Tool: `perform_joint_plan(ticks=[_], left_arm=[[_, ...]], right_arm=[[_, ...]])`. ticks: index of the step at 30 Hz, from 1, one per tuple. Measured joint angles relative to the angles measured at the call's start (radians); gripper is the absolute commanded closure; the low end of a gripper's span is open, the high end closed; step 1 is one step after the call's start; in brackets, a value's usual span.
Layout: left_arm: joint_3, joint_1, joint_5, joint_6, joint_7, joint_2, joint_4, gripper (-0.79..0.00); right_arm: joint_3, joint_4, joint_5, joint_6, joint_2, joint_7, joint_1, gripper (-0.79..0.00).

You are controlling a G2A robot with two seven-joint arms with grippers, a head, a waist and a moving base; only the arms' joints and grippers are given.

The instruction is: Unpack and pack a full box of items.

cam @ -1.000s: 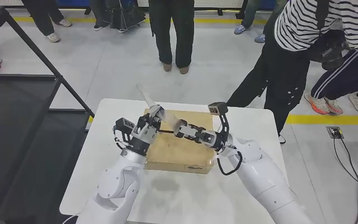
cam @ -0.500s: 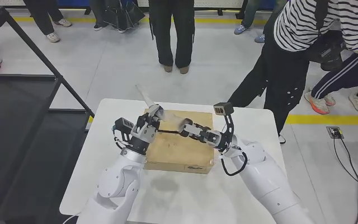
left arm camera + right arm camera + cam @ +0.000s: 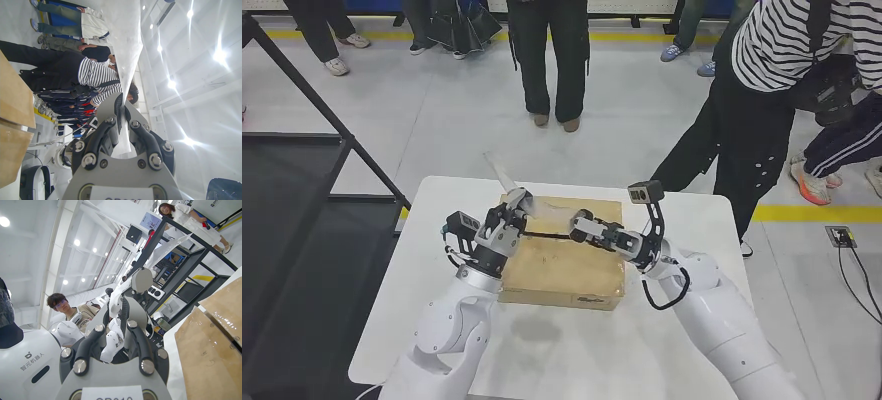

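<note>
A brown cardboard box [image 3: 562, 270] lies on the white table [image 3: 442, 310], its top flaps [image 3: 208, 336] lying flat. Above its back edge my left arm holds one thin white sheet [image 3: 504, 175] that sticks up and away toward the floor. My left gripper [image 3: 514, 208] is shut on the sheet [image 3: 126, 47], pinched between its ribbed pads [image 3: 119, 106]. My right gripper [image 3: 579, 222] is closing on a crumpled end of the same sheet [image 3: 115, 298]. The left gripper [image 3: 141, 279] shows just beyond it. The grippers sit close together over the box [image 3: 13, 91].
A black metal frame [image 3: 322, 130] stands left of the table. Several people stand on the floor behind; one in a striped top [image 3: 787, 40] is near the table's back right corner. Bare table surface lies in front of the box.
My right gripper has drifted right and slightly back, away from the left gripper, its jaws closing. The left gripper has stayed put.
</note>
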Motion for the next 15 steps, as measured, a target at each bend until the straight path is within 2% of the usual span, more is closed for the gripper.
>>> perform_joint_plan(ticks=[2,13,14,15], left_arm=[[-0.001,0.001,0.001,0.002,-0.001,-0.001,0.001,0.000],[-0.013,0.001,0.014,0.003,-0.003,-0.008,0.012,0.000],[-0.014,0.002,0.014,0.003,-0.004,-0.008,0.011,-0.215],[-0.015,0.003,0.013,0.004,-0.008,-0.009,0.010,-0.671]], right_arm=[[0.003,0.002,0.001,0.010,0.000,0.002,0.002,0.000],[0.044,-0.014,-0.043,0.056,0.014,-0.001,-0.001,0.000],[0.050,-0.019,-0.058,0.070,0.016,-0.007,0.000,0.000],[0.053,-0.025,-0.069,0.080,0.018,-0.009,0.001,0.000]])
